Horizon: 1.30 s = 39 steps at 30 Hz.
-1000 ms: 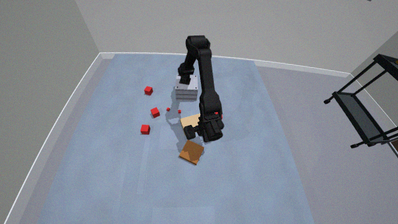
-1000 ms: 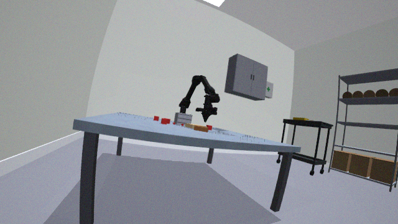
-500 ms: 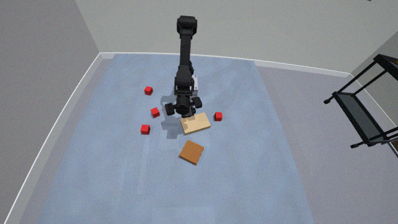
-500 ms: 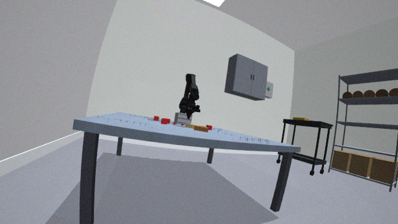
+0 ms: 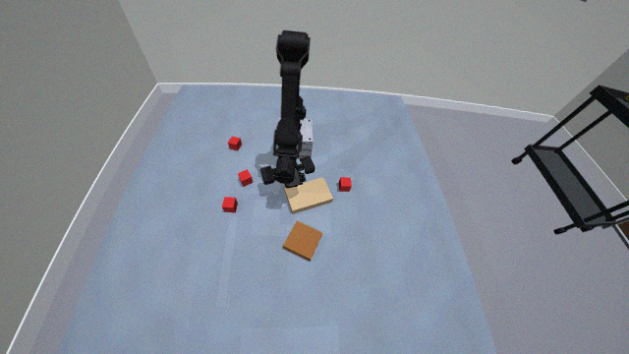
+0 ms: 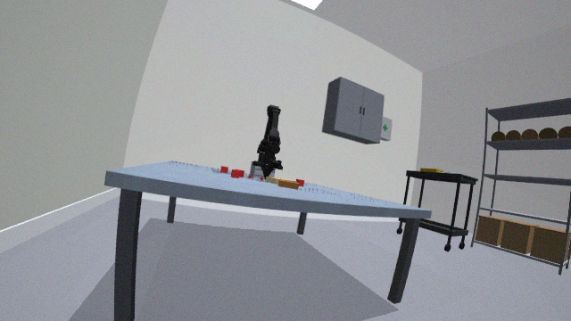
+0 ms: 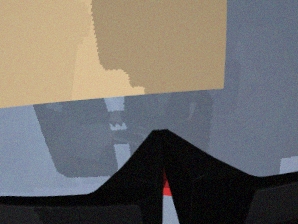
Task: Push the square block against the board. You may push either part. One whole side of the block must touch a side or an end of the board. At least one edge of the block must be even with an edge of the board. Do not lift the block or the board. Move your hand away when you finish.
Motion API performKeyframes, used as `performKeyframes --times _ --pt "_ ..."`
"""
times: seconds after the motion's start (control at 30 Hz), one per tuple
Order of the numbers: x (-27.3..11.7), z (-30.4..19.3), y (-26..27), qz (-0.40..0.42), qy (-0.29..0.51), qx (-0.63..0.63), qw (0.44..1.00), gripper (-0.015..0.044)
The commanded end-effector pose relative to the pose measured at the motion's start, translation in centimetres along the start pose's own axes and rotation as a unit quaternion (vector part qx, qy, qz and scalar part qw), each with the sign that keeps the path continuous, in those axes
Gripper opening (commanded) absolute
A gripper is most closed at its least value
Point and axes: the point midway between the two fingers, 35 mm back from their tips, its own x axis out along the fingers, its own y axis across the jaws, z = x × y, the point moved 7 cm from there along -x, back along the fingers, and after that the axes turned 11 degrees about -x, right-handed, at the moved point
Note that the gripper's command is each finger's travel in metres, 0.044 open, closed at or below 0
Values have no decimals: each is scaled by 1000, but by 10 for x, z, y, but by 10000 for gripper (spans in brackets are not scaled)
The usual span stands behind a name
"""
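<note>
The square block (image 5: pixel 303 241) (image 6: pixel 288 184) is orange-brown and lies flat, turned at an angle, in front of the board. The board (image 5: pixel 313 195) (image 7: pixel 45 50) is a light tan rectangle lying flat between the block and the arm's base. A strip of table separates the two parts. My gripper (image 5: pixel 294 185) (image 7: pixel 160 136) is shut and empty, fingers pointing down, near the board's back edge on its left part in the top view. In the wrist view a gap shows between the fingertips and the board's near edge. Their exact height and any contact are unclear.
Red cubes (image 5: pixel 229 205) (image 5: pixel 245 178) (image 5: pixel 235 143) lie left of the arm. Another red cube (image 5: pixel 345 184) (image 6: pixel 301 182) lies just right of the board. A small red thing (image 7: pixel 167 190) shows between the fingers in the wrist view. The arm's grey base (image 5: pixel 307 132) stands behind.
</note>
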Motion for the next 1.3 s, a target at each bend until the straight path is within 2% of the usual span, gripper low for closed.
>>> performKeyframes --times 0.0,1.27 --pt "3 1 -1 -5 -4 -2 1000 0" --pt "1 39 -10 -6 -6 -2 1000 0"
